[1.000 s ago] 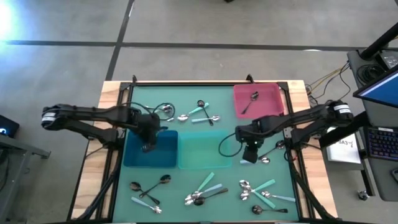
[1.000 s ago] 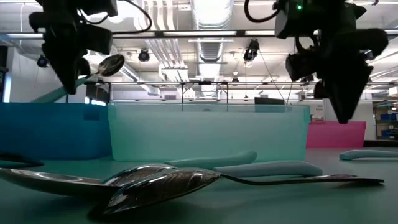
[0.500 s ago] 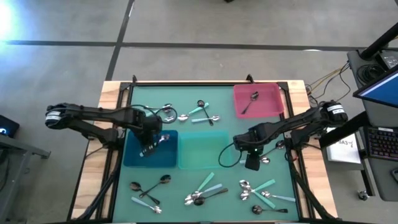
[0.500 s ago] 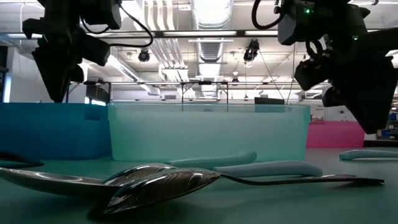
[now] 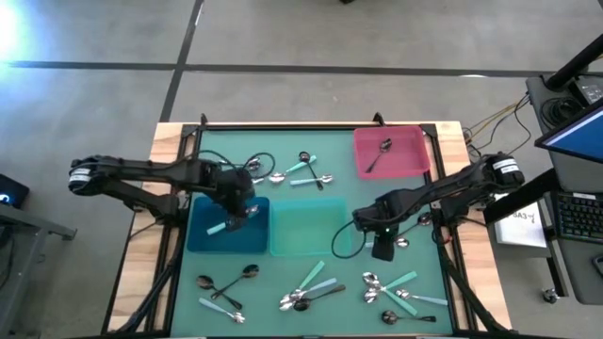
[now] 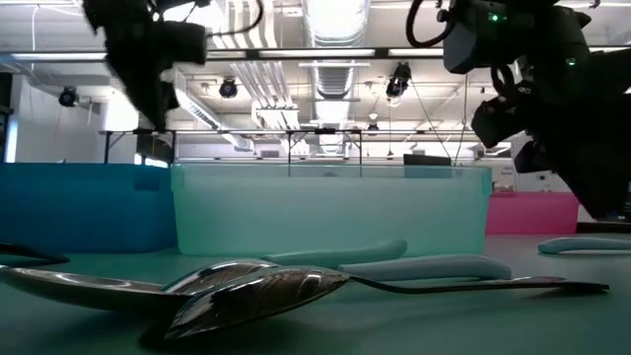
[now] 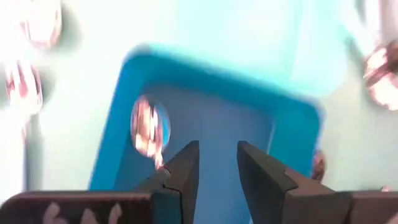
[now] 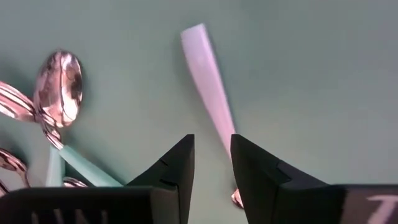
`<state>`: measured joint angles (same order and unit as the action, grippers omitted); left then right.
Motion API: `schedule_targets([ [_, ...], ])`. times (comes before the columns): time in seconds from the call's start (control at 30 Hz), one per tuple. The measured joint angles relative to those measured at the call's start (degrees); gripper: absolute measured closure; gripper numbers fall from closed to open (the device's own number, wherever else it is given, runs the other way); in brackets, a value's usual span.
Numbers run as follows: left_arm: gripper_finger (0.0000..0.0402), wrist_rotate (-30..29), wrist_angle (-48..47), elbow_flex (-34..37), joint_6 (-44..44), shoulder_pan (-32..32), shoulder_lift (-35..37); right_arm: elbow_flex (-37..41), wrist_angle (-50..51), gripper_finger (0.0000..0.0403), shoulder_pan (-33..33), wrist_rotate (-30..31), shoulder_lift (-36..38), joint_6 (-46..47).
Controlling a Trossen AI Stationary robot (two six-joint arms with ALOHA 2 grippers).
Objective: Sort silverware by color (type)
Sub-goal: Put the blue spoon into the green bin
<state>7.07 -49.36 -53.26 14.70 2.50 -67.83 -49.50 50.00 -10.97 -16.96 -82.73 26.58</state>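
- The table (image 5: pixel 170 141) is pale wood with a green mat (image 5: pixel 415 202) over most of it, and it stands on a grey concrete floor (image 5: pixel 283 47).
- Three square bins sit on the mat: a blue bin (image 5: pixel 203 240), a teal bin (image 5: pixel 306 231) just beside it, and a pink bin (image 5: pixel 415 155) towards the far right corner.
- In the low view the room behind shows ceiling ducts (image 6: pixel 335 25) and hanging lights.
- Spoons lie scattered: a cluster at the far edge (image 5: pixel 303 171), one dark spoon in the pink bin (image 5: pixel 379 155), groups along the near edge (image 5: pixel 311 287), and a teal-handled spoon (image 5: pixel 229 222) in the blue bin.
- The left gripper (image 5: pixel 243 202) hangs over the blue bin's far edge, jaws a little apart with nothing between them.
- The right gripper (image 5: pixel 382 247) hovers above the mat right of the teal bin, jaws apart and empty.
- A second ago the left gripper carried that teal-handled spoon over the bin; the spoon now lies inside.
- The right gripper has shifted slightly nearer the near-edge spoons.
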Motion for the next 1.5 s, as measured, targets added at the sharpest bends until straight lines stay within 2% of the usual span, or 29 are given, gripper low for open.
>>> schedule_targets([
  [0.27, 0.0309, 0.0, 1.7, -9.9, -7.9, -0.7, 0.0, 0.0, -0.5, 0.0302, -3.4, 7.4, -6.0, -0.1],
  [0.43, 0.0309, 0.0, 1.6, -15.4, -9.7, -1.1, 0.0, -0.2, -0.9, 0.0301, -3.8, 8.1, -8.7, -0.5],
  [0.63, 0.0309, 0.0, -1.5, -20.3, -9.7, -1.2, 0.0, -0.2, -0.6, 0.0334, -3.8, 8.2, -10.6, -2.0],
  [0.77, 0.0311, -0.1, -8.7, -21.3, -8.4, -1.7, 0.2, -0.1, -0.3, 0.0379, -3.7, 8.4, -10.0, -3.7],
  [0.93, 0.0315, -0.3, -8.4, -17.2, -7.0, -2.6, 0.2, 0.1, -0.4, 0.0379, -3.5, 8.3, -6.9, -4.0],
  [1.03, 0.0315, -0.3, -2.9, -12.1, -6.8, -3.3, 0.2, 0.3, -0.4, 0.0379, -3.1, 7.9, -4.1, -3.5],
  [1.13, 0.0316, -0.3, 6.4, -5.9, -7.7, -3.8, 0.2, 0.2, -0.9, 0.0379, -2.7, 9.0, -0.1, -2.8],
  [1.37, 0.0316, -0.5, 36.0, 8.5, -10.4, -4.0, 0.1, -1.9, -2.7, 0.0380, -2.6, 21.1, 8.0, -2.7],
  [1.5, 0.0316, -0.6, 54.6, 14.8, -10.6, -4.0, 0.0, -4.5, -5.8, 0.0381, -2.6, 33.0, 11.3, -5.5],
])
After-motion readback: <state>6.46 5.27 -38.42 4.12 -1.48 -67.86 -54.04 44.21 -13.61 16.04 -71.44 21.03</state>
